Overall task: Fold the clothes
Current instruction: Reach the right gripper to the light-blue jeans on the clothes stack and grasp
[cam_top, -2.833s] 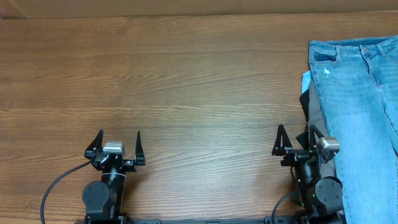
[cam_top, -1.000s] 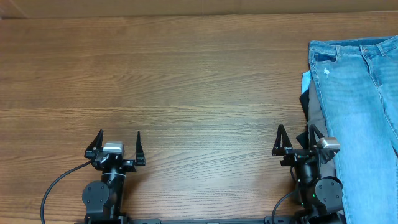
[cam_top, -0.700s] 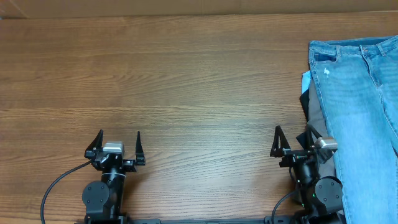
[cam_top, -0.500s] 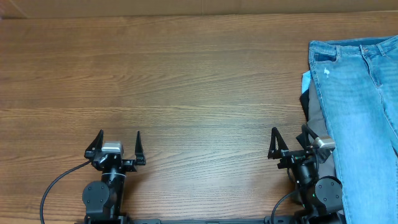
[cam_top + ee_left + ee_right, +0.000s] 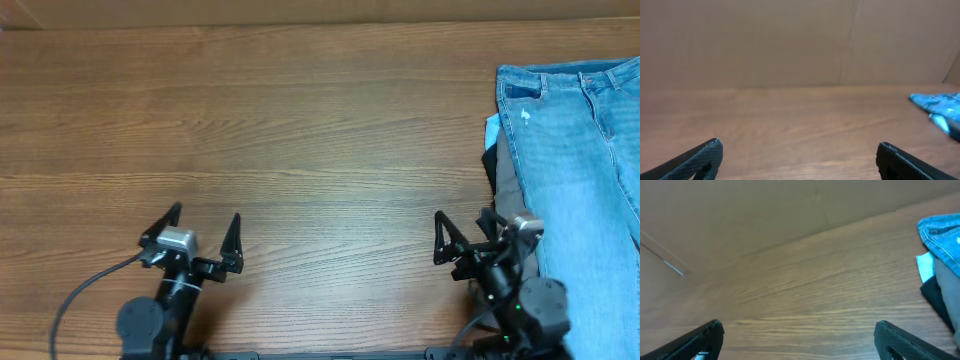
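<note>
Light-blue denim jeans (image 5: 585, 170) lie spread at the table's right edge, on top of a stack with a grey piece (image 5: 512, 190), a dark piece (image 5: 491, 163) and a pale-blue corner (image 5: 491, 127) showing at its left side. The jeans also show in the right wrist view (image 5: 942, 232) and, blurred, in the left wrist view (image 5: 940, 106). My left gripper (image 5: 204, 226) is open and empty near the front left. My right gripper (image 5: 463, 225) is open and empty, just left of the stack's near end.
The wooden table (image 5: 300, 130) stretches wide to the left of the stack. A brown cardboard wall (image 5: 790, 40) stands along the table's far edge. A cable (image 5: 75, 305) trails from the left gripper's wrist.
Both arms have started to move. The left gripper has shifted slightly right and forward and turned a little. The right gripper has shifted slightly and turned.
</note>
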`<state>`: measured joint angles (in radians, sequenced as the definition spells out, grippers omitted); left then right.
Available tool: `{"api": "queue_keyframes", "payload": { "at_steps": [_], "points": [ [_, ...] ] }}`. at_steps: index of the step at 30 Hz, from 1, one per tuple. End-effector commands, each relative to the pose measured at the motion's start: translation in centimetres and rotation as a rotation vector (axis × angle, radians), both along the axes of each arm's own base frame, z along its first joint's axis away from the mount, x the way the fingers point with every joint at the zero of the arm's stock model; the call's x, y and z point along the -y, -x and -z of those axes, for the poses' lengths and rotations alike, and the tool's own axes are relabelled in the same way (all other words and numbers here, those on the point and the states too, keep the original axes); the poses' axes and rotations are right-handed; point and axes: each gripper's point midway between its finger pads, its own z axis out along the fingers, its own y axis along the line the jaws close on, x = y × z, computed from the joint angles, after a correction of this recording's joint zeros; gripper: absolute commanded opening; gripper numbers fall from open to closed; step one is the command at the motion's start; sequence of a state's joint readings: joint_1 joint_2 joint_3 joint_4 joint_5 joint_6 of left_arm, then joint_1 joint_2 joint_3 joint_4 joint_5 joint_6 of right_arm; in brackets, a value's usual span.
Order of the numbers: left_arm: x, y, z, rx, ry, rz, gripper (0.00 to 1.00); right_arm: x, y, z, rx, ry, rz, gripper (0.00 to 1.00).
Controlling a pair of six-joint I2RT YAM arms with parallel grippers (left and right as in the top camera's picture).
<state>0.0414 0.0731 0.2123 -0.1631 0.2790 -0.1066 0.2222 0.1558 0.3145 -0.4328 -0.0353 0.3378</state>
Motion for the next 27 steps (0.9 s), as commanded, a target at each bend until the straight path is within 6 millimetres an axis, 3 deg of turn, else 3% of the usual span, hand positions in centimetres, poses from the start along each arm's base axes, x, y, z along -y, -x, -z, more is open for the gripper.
{"api": "queue_keyframes", "payload": {
  "at_steps": [1,5,11,16,20,23,27],
  "points": [
    [-0.2,0.5,-5.4,0.028,0.019,-0.012,1.00,-0.5,-0.4,-3.3,-0.058,-0.033,-0.016,1.00],
    [-0.3,-0.7,-8.8,-0.075,0.023,-0.014,1.00,-1.5,-2.4,-5.6,-0.217,-0.009,-0.043,1.00],
    [-0.1,-4.5,-12.6,-0.358,0.037,0.002,1.00,-2.6,-6.7,-8.7,-0.471,0.103,-0.078,1.00],
    [-0.3,-7.2,-14.4,-0.582,0.047,-0.002,1.00,-3.2,-10.7,-11.1,-0.578,0.239,-0.128,1.00],
    [-0.2,-9.1,-14.2,-0.696,0.045,0.012,1.00,-3.8,-13.1,-10.7,-0.626,0.253,-0.141,1.00],
    [0.3,-10.0,-13.1,-0.763,0.049,0.043,1.00,-2.5,-15.5,-9.6,-0.628,0.271,-0.070,1.00],
    [1.3,-10.2,-11.6,-0.833,0.085,0.105,1.00,2.8,-18.9,-7.8,-0.663,0.226,0.185,1.00]
  ]
}}
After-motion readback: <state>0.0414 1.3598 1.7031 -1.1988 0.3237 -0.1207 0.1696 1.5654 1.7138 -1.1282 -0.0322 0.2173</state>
